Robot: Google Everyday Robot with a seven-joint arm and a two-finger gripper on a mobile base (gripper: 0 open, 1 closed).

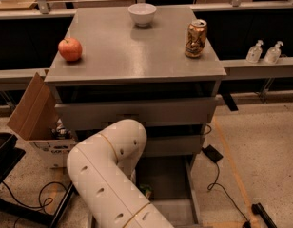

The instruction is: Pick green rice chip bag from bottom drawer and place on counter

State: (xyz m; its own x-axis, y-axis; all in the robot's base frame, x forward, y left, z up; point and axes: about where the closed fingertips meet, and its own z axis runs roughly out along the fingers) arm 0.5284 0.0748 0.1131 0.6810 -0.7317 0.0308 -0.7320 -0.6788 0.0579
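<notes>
The bottom drawer [169, 177] stands pulled open at the foot of the cabinet, its grey floor partly showing. A small patch of green, the green rice chip bag [146, 190], peeks out in the drawer beside my white arm [108, 170]. My gripper is hidden behind the arm's bent elbow, down inside the drawer area near the bag. The counter [132, 56] is the grey slab on top of the cabinet.
On the counter are a red apple [70, 49] at left, a white bowl [142, 14] at the back and a soda can [196, 38] at right. A cardboard box [34, 110] stands left of the cabinet. Cables and a black adapter [213, 154] lie on the floor at right.
</notes>
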